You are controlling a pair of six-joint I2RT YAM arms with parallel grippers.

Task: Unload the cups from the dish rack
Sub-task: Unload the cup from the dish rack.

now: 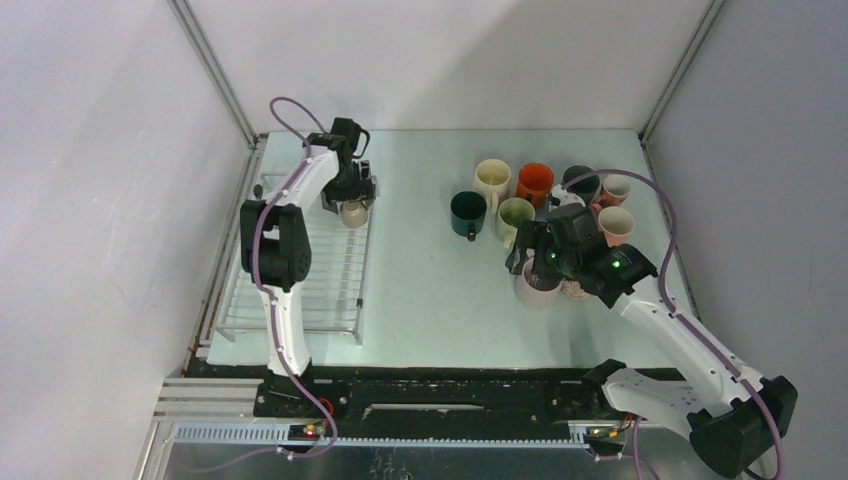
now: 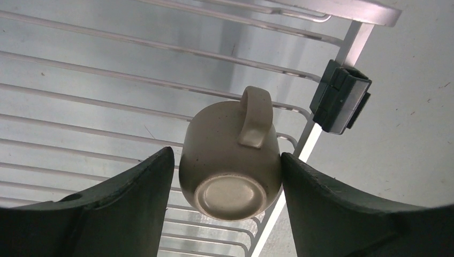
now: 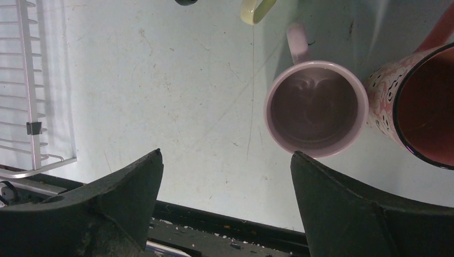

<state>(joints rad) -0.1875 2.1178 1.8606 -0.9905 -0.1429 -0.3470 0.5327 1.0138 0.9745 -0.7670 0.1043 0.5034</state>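
Left wrist view has the left claw (image 2: 226, 159) closed around the beige cup (image 2: 214, 139), one finger pressed on each side of it as far as I can tell. The cup is upside down, base toward the camera, with its handle pointing away from the claw. It sits over the wires of the dish rack (image 2: 107, 85), close to the rack's corner, which lies just ahead and to the claw's right. Whether the cup has lifted clear of the bars is not visible.

From the top external view, no other cup shows in the rack. That makes this one look like the last to come out.

The right claw (image 3: 227, 155) hangs over the table (image 3: 160, 80) with its fingers spread wide and nothing between them. The lilac mug (image 3: 316, 107) stands upright just ahead and to its right. The speckled pink cup (image 3: 385, 91) is right beside the mug, further right. Beyond the claw, the orange cup (image 1: 535, 180), the dark green cup (image 1: 468, 212) and several more stand grouped on the table.

The unloading appears nearly complete. What is left is carrying the beige cup over to the table.
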